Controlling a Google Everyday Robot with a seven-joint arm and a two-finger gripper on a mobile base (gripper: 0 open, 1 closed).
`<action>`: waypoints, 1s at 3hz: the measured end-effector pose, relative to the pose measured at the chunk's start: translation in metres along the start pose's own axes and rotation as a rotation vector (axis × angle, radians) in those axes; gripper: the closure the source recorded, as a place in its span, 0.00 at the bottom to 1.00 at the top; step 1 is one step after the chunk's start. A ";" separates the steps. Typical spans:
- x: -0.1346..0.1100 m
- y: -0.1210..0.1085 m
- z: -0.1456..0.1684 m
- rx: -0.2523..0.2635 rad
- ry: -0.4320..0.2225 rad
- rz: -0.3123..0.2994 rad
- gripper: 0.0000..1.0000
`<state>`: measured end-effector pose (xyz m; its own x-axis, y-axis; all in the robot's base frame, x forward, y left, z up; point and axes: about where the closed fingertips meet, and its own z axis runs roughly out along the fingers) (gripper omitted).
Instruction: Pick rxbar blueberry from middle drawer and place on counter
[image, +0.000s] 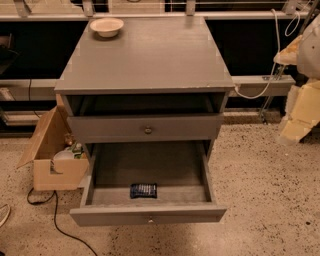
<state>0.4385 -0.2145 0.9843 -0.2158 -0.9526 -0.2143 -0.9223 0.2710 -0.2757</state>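
The rxbar blueberry (143, 190), a dark navy wrapper with pale print, lies flat near the front of the middle drawer (100, 172), which is pulled fully out below a shut drawer front with a brass knob (148, 130). The counter (150, 57) is the grey cabinet top above. My gripper (296, 131) hangs at the right edge of the view on the pale arm. It is well to the right of the cabinet, higher than the shut drawer, and touches nothing.
A cream bowl (106, 26) stands at the counter's back left corner. An open cardboard box (52, 150) with items sits on the floor left of the cabinet. A black cable (60, 225) runs across the floor. White cables (265, 80) hang at the right.
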 end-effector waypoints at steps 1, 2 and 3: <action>0.000 0.000 0.000 0.000 0.000 0.000 0.00; -0.005 -0.003 0.022 -0.032 -0.043 0.007 0.00; -0.019 -0.010 0.071 -0.101 -0.103 0.007 0.00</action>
<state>0.4747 -0.1894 0.9245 -0.1931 -0.9302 -0.3121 -0.9495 0.2574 -0.1797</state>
